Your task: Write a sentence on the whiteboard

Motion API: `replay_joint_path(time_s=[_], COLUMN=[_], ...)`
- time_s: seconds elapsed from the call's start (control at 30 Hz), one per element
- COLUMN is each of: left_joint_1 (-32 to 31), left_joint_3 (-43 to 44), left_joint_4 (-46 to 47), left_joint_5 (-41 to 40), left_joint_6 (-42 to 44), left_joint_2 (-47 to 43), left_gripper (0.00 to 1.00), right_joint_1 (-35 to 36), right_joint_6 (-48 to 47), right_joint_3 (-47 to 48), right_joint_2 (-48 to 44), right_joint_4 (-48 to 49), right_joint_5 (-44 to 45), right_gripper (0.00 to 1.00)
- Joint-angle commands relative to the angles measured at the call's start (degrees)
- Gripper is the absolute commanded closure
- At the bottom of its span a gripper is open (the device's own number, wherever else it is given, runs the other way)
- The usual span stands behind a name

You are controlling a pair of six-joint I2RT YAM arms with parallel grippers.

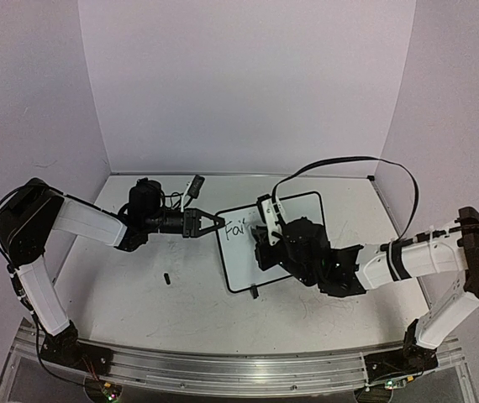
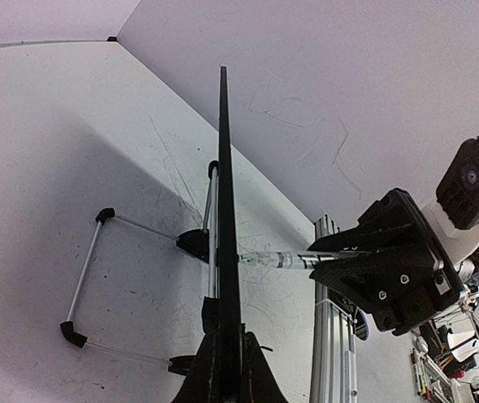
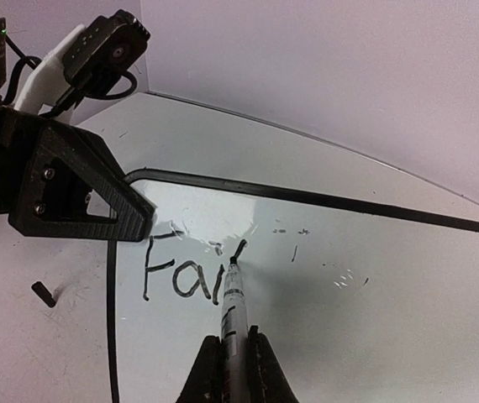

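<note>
We see the board [image 3: 374,285] as a smooth, glossy white sheet that throws back the light. It is edged by a thin frame [image 3: 323,199] of matt black plastic. Its stand [image 2: 86,270] looks like bare silvery metal rods joined by black plastic corners. The marker [image 3: 232,306] has a shiny pale barrel with black bands. The left gripper [image 3: 143,225] is matt black plastic set with small metal screws. The table [image 1: 130,294] is dull grey and scuffed, and the rail [image 1: 239,369] is brushed metal.
</note>
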Motion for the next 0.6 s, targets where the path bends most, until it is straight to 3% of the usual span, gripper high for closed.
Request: replay_joint_path(time_s=[0.0, 0.57], left_joint_1=[-1.51, -1.6], left_joint_3=[1.28, 1.28], left_joint_4=[-1.82, -1.84], left_joint_5=[3.55, 3.54], left_joint_6=[-1.32, -1.29], left_joint_2=[-1.1, -0.93], left_gripper=[1.0, 1.0], right_joint_1=[0.47, 1.34], right_joint_6=[1.37, 3.54], right_joint_3=[-0.94, -3.08], right_joint_2=[-1.19, -2.3], right_joint_4=[-1.61, -2.81], right_joint_5=[0.48, 2.13], right_gripper=[1.0, 1.0])
